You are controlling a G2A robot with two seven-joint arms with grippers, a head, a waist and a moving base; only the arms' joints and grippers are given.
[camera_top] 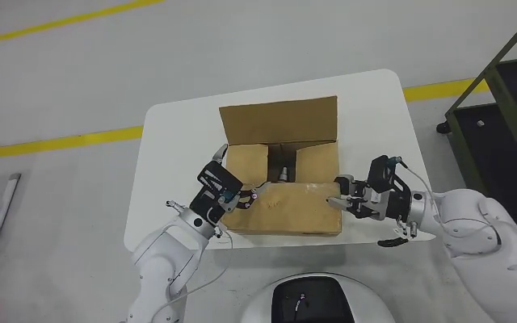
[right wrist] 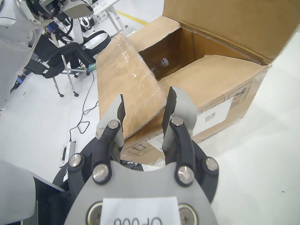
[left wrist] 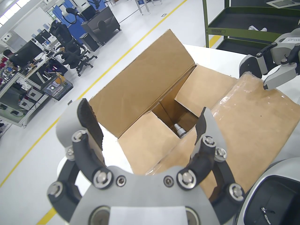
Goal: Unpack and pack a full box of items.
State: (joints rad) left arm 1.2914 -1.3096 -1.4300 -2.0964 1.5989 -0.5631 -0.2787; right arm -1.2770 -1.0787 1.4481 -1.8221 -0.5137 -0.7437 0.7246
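Box [camera_top: 279, 121] contents mostly hidden by near flap [camera_top: 291, 208]; only the top of a bottle [left wrist: 179, 130] seen in gap. Cart [camera_top: 485, 141] cut off at 3 o'clock.

The white counter [camera_top: 178, 169] has rounded corners. One cardboard box [camera_top: 291, 211] sits directly on it near the middle, its far flap upright.

Top view: overhead, looking down on bench [camera_top: 178, 161] and box [camera_top: 279, 121]. Wrist views: close behind left fingers [left wrist: 88, 120] and right fingers [right wrist: 181, 104], facing the box's open top from opposite ends.

Plain brown box [camera_top: 283, 211], white table [camera_top: 174, 161]
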